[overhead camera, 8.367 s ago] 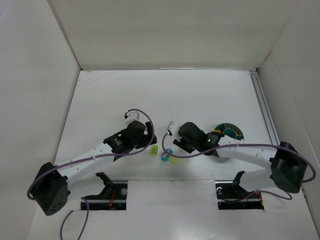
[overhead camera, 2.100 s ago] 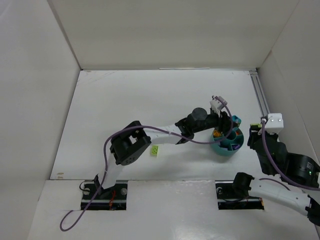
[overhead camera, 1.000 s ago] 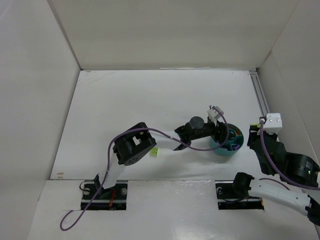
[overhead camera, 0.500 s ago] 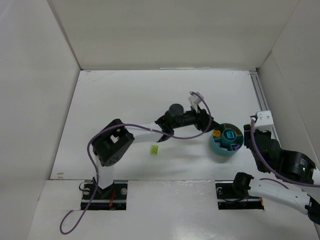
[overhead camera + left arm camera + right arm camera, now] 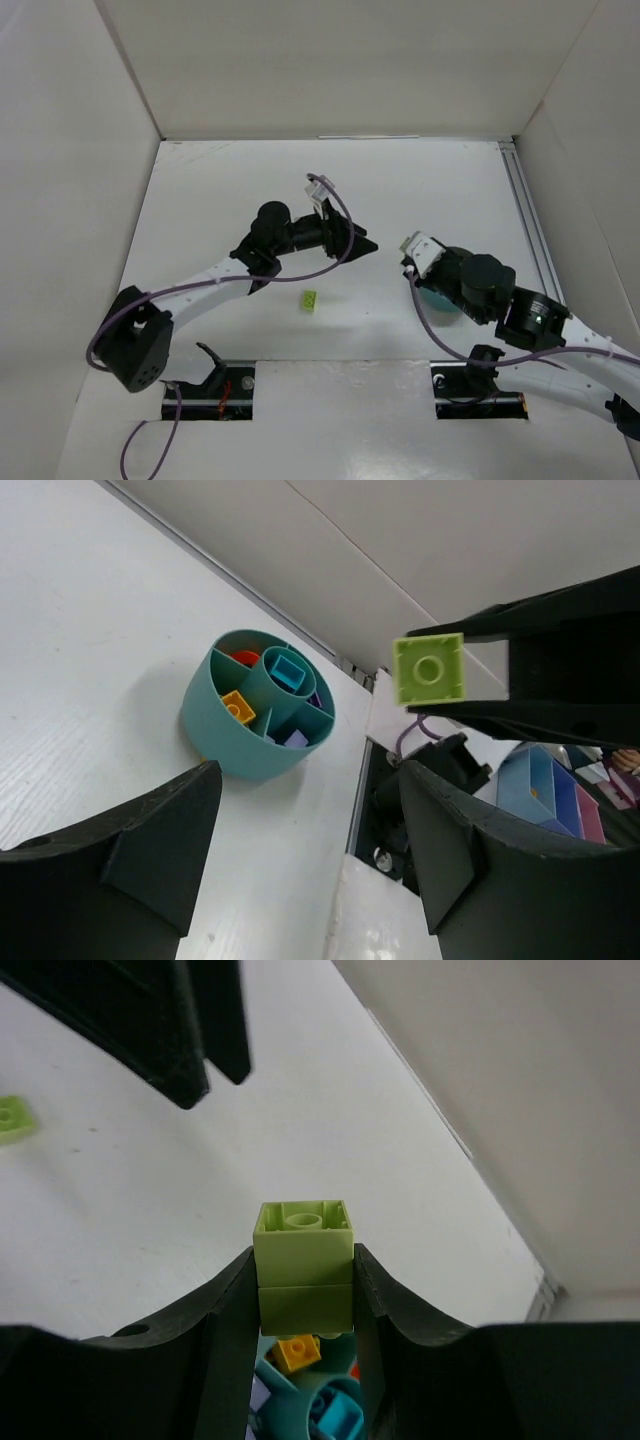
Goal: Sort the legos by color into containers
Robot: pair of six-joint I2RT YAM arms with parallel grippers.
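Note:
In the right wrist view my right gripper (image 5: 303, 1295) is shut on a lime green lego (image 5: 303, 1260), two bricks stacked, just above the teal bowl (image 5: 335, 1415). The left wrist view shows that bowl (image 5: 215, 745) with orange, yellow, purple and teal legos in its containers. There the held lime lego (image 5: 429, 668) hangs to the bowl's right. My left gripper (image 5: 355, 243) is open and empty, left of the bowl. From above, my right gripper (image 5: 425, 272) covers most of the bowl (image 5: 435, 301). A small lime lego (image 5: 310, 299) lies on the table.
White walls enclose the table on three sides. A metal rail (image 5: 530, 220) runs along the right edge. The arm mounts (image 5: 215, 385) sit in slots at the near edge. Blue bins (image 5: 545, 785) show beyond the table.
My left arm has drawn back left from the bowl and its jaws have opened wider. My right arm has swung in over the bowl with the lime lego.

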